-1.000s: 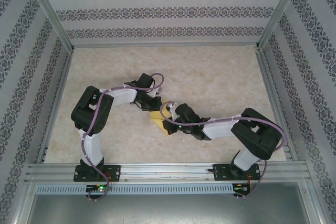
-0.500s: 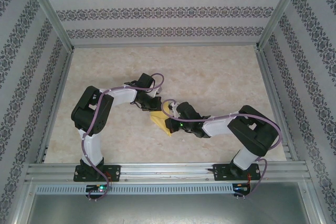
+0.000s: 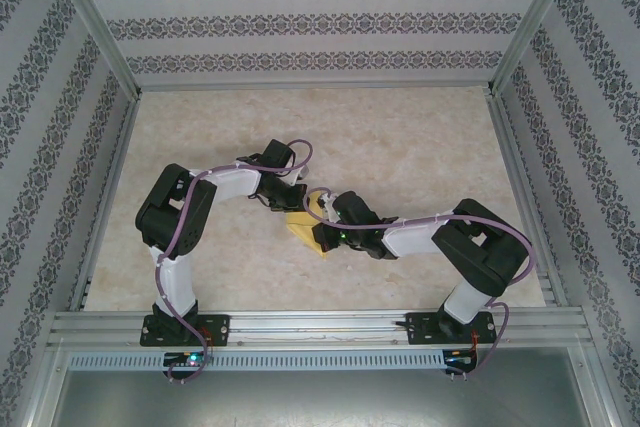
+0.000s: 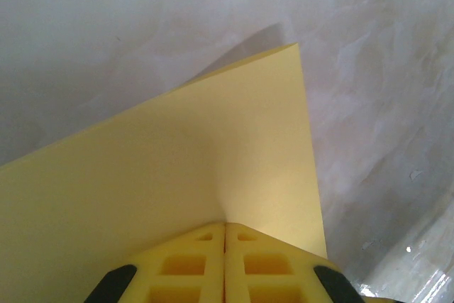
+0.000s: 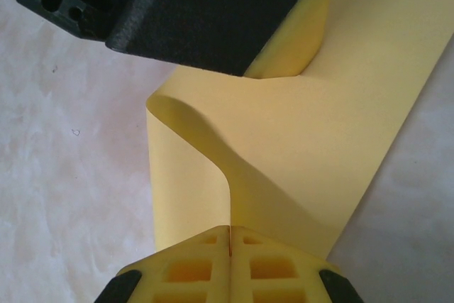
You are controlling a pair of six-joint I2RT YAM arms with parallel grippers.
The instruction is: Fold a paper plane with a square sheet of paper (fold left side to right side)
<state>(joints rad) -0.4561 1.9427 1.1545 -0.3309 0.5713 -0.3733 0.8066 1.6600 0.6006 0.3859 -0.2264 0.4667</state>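
Nearest the bases, the right gripper (image 5: pixel 229 235) had its jaws pressed together on an edge of the square sheet of paper (image 5: pixel 319 125), the yellow sheet rising from that pinch at 6 o'clock in its wrist view. From there the sheet bowed up towards 12 o'clock, with a loose curl standing out at 9 o'clock. Seen from above, the sheet lay just short of the middle of the table (image 3: pixel 400 137), with the right gripper at its 4 o'clock side.

At the sheet's 11 o'clock side, the left gripper (image 4: pixel 225 228) was likewise clamped shut on the sheet, which spread flat and uncreased away from its tips towards a corner at 1 o'clock.

The step in hand looked like carrying the left side across onto the right. To do it well, both pinches would need to hold firm while one edge travelled over, with the wrists kept level so the sheet did not twist. The curl near the right pinch should be eased out first, or it might set as a stray crease. Edges and corners should meet squarely before anything pressed the fold flat.
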